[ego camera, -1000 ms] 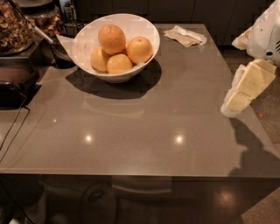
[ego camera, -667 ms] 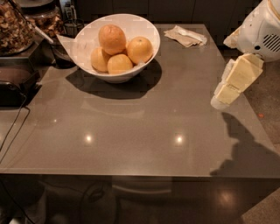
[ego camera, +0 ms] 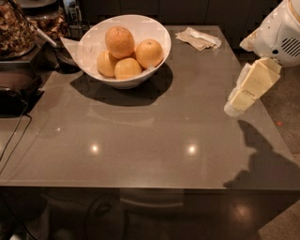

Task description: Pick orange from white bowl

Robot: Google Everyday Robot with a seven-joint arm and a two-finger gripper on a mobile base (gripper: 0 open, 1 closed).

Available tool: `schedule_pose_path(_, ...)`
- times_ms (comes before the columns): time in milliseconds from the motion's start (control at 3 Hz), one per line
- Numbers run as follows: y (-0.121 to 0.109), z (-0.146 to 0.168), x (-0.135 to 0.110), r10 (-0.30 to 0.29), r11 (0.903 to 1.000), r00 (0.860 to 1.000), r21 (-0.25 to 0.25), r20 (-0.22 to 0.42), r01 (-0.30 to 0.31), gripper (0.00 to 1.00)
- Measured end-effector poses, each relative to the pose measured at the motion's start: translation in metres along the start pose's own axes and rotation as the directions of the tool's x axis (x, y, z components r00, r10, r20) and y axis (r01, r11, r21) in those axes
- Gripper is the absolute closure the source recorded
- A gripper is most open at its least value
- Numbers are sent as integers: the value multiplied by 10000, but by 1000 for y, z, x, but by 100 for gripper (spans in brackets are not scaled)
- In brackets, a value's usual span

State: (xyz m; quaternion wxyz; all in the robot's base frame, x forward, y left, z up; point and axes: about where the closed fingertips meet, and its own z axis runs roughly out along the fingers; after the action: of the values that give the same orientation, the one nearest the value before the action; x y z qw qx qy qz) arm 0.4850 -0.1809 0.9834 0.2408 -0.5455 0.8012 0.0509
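At 3 o'clock hangs the gripper point(ego camera: 236, 101), open or closed I cannot tell; at 11 o'clock the orange point(ego camera: 120, 41) rests on 3 others point(ego camera: 127, 68) in the bowl point(ego camera: 90, 46), so reachable from above.

A kitchen or pantry corner: a grey counter point(ego camera: 140, 140) carries a bowl point(ego camera: 86, 49) of fruit point(ego camera: 127, 68), an orange point(ego camera: 119, 41) on top. At the back left stand a jar point(ego camera: 16, 26) of what look like nuts or dried snacks and a second jar point(ego camera: 47, 23). A crumpled napkin point(ego camera: 198, 38) lies at the far edge. A black appliance point(ego camera: 14, 91) sits at the left, its cord point(ego camera: 14, 136) trailing over the counter, and dark cabinets point(ego camera: 187, 11) run behind. The robot's gripper point(ego camera: 236, 103) hangs over the counter's right edge.
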Motion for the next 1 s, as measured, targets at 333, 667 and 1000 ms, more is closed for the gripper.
schedule_pose_path(333,-17,14,-18,839,9964,9897,-200,1161,-821,0)
schedule_pose_path(667,-35,28,-37,1464,9882,9730,-703,1786,-1358,0)
schedule_pose_path(1000,-41,37,-56,1125,9894,9736,-1135,1985,-911,0)
